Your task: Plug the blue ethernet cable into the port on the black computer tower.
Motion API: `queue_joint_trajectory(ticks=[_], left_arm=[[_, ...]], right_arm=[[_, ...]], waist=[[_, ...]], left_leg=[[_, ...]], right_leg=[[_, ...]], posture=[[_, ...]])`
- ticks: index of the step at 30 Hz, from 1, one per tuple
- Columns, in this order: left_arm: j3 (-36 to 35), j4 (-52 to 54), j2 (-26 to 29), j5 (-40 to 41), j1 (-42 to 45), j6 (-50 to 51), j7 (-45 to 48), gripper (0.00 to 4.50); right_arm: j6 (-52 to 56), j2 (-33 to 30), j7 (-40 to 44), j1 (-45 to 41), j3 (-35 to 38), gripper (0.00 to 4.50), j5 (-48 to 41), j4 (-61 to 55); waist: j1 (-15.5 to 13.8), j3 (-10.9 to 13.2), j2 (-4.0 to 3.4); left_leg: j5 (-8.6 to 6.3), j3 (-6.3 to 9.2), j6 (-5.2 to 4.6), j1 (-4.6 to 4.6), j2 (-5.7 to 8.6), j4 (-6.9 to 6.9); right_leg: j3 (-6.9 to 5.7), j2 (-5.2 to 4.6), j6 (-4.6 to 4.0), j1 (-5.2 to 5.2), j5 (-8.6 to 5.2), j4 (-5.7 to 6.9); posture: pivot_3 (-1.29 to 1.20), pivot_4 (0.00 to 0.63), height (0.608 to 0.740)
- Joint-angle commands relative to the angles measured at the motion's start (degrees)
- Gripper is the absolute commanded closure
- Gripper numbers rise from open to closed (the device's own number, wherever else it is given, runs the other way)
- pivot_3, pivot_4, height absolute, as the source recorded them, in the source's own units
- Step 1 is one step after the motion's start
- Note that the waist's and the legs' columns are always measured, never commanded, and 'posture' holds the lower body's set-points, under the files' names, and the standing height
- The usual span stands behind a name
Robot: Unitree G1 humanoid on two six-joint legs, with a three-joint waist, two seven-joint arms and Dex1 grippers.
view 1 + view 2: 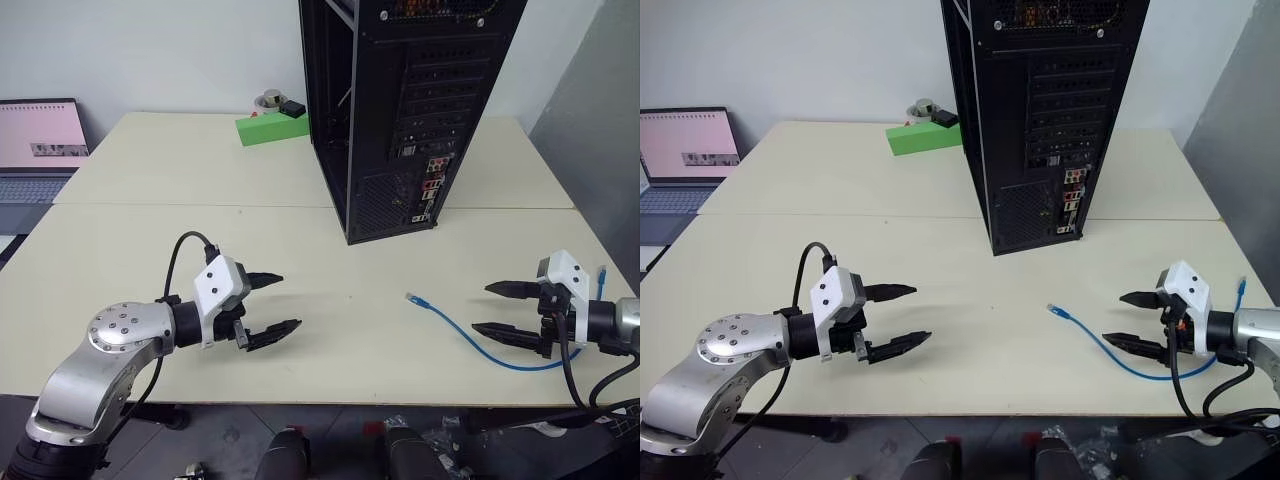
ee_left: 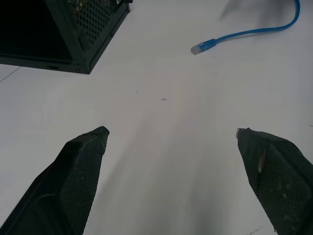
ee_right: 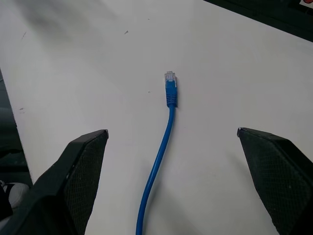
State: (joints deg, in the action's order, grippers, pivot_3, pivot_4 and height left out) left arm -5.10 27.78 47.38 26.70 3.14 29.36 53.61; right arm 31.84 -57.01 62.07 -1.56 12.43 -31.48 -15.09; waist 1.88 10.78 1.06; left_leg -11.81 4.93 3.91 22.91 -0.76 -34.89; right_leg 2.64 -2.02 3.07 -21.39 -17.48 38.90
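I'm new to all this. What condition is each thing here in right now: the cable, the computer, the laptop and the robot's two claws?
blue ethernet cable: loose on table, unplugged.
black computer tower: upright, side panel off.
laptop: open, screen lit.
left tool: open, holding nothing.
right tool: open, holding nothing.

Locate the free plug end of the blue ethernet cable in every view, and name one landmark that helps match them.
Left eye view: the plug lies on the table, right of centre, before the tower.
Right eye view: same spot, right of centre.
Left wrist view: near the upper edge.
Right wrist view: centred, upper half.
Shared landmark: the black computer tower.
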Motion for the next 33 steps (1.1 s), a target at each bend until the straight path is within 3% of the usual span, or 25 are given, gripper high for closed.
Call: queue_joint_trajectory(ticks=[1, 9, 14, 23, 28, 33], left_arm=[[-0.2, 2.1, 1.0, 0.2, -1.5, -1.4, 1.5, 0.01], [2.8, 1.9, 0.6, -1.4, 0.2, -2.1, 1.4, 0.01], [7.1, 1.8, -1.0, -1.8, 3.1, -2.5, 2.0, 0.01], [13.2, -1.9, -3.2, -3.9, 9.8, -4.9, 4.9, 0.01], [14.9, -2.3, -4.2, -5.3, 10.4, -5.7, 5.2, 0.01], [14.8, -2.6, -4.3, -5.5, 10.2, -6.2, 5.6, 0.00]], right_arm=[[0.2, -0.5, 0.0, -0.1, 1.8, 0.00, -0.4, -1.7], [1.1, 2.1, -3.9, 0.0, 2.6, 0.00, -1.4, -5.0], [0.7, 7.9, -12.1, 0.8, -1.1, 0.00, 2.8, -8.4], [-5.3, 16.1, -19.1, 0.3, -8.6, 0.00, 12.3, -0.9], [-4.4, 16.3, -19.3, 0.8, -10.2, 0.00, 14.3, 1.6], [-3.5, 15.8, -18.5, 1.5, -9.5, 1.07, 13.8, 0.2]], waist=[[0.0, 0.0, 0.00], [-0.1, 0.0, 0.01], [-0.1, 0.0, 0.02], [-0.1, 0.0, 0.03], [0.0, 0.0, 0.03], [-0.1, 0.0, 0.03]], left_leg=[[0.00, -0.01, 0.00, -0.01, 0.00, 0.00], [0.00, 0.00, 0.00, 0.00, 0.00, 0.00], [0.00, 0.01, 0.00, 0.01, 0.00, -0.01], [0.00, 0.00, 0.00, 0.01, 0.02, -0.01], [0.00, 0.01, 0.00, 0.01, 0.02, -0.01], [0.00, 0.02, 0.00, 0.00, 0.02, -0.02]], right_leg=[[0.02, 0.00, 0.00, 0.00, 0.00, 0.00], [-0.01, 0.00, 0.00, 0.00, 0.00, 0.00], [-0.01, 0.00, 0.00, 0.01, 0.00, 0.00], [0.00, 0.00, 0.00, 0.00, 0.00, 0.02], [0.01, 0.00, -0.01, -0.01, 0.01, 0.03], [-0.01, 0.00, -0.01, 0.02, 0.01, 0.04]], posture=[[0.00, 0.150, 0.740], [0.00, 0.150, 0.740], [0.00, 0.150, 0.740], [0.00, 0.150, 0.740], [0.00, 0.150, 0.740], [0.00, 0.150, 0.740]])
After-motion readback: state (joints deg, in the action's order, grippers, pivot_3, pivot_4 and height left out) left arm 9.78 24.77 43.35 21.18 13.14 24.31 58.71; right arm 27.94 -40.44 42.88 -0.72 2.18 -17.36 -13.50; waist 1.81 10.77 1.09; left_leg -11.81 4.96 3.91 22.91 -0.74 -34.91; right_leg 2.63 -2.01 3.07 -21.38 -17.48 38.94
